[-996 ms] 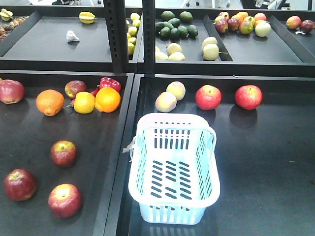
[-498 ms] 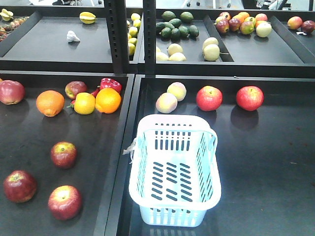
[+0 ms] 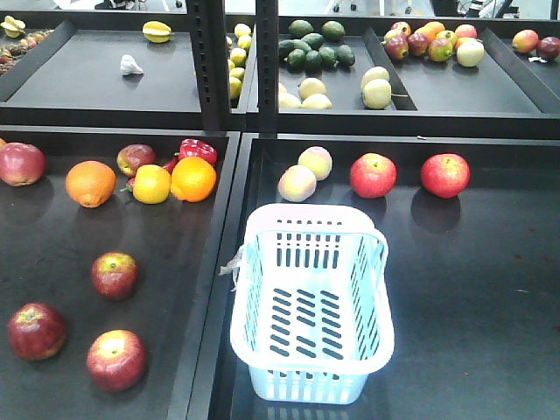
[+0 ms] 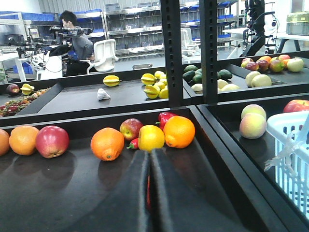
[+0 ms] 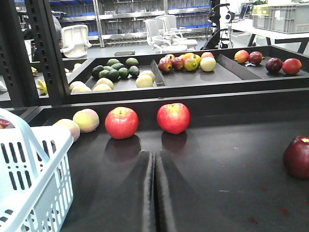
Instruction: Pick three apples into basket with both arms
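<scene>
Basket (image 3: 308, 213) location: the pale blue basket stands empty on the right tray (image 3: 490, 289), near that tray's left edge. A white shred (image 3: 231, 262) hangs from its left rim.

Apple locations: three dark red apples with yellowish patches lie on the left tray (image 3: 52, 227), apart from one another and well apart from the basket. The rear apple (image 3: 115, 275) lies nearest the tray's middle. The left apple (image 3: 37, 331) lies toward the outer edge. The front apple (image 3: 115, 360) lies closest to the camera.

Left gripper (image 4: 148, 155): the fingers are pressed together and grasp nothing. A thin red sliver shows in the slit between them; its source cannot be determined. The gripper sits low over the left tray and points toward a row of fruit at the rear: an orange (image 4: 107, 143), a small apple (image 4: 131, 129), a yellow fruit (image 4: 151, 137), a second orange (image 4: 179, 131) and a red pepper (image 4: 165, 117).

Right gripper (image 5: 154, 155): the fingers are pressed together and grasp nothing. The gripper sits low over the right tray, beside the basket, and points toward two bright red apples (image 5: 121, 123) lying side by side without touching. Two pale peaches (image 5: 86, 120) lie to their left.
</scene>
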{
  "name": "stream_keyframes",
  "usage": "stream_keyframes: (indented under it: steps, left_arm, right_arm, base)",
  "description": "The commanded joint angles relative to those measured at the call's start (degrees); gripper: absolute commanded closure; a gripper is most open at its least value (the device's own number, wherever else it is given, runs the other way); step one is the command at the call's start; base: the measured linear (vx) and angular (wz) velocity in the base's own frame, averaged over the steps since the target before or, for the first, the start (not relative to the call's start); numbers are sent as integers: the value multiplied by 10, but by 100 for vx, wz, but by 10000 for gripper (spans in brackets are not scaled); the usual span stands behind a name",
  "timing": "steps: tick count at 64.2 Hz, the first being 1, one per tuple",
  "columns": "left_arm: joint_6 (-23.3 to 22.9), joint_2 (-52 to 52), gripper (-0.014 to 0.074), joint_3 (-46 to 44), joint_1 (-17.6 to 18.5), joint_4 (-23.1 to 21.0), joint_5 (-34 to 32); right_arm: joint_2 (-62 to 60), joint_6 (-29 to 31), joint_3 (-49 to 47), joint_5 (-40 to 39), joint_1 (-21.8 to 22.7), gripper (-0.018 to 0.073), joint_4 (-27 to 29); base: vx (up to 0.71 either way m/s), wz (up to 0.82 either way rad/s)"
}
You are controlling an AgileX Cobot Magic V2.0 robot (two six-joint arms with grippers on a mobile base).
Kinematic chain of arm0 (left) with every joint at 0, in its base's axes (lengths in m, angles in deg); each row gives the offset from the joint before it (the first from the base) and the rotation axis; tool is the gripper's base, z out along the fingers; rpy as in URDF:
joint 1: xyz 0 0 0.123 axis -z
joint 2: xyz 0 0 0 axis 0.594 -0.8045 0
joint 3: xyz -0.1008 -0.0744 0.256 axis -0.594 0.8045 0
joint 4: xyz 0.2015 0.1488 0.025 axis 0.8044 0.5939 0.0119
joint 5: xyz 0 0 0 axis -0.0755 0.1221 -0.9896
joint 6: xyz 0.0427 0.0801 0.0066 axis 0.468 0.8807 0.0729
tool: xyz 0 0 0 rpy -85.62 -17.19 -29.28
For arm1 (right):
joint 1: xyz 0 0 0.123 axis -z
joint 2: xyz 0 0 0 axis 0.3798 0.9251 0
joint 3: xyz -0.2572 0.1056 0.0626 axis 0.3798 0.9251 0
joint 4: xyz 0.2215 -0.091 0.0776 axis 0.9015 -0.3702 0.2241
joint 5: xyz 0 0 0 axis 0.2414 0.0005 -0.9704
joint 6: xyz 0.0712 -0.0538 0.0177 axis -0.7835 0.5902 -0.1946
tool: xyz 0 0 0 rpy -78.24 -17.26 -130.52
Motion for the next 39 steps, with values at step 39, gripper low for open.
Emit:
stream_keyframes:
  steps: [39]
  left_arm:
    - [-4, 13, 603, 15, 0, -4, -43]
  right_arm:
    - [-4, 5, 5, -43, 3, 563, -2]
  base:
    - [0, 0]
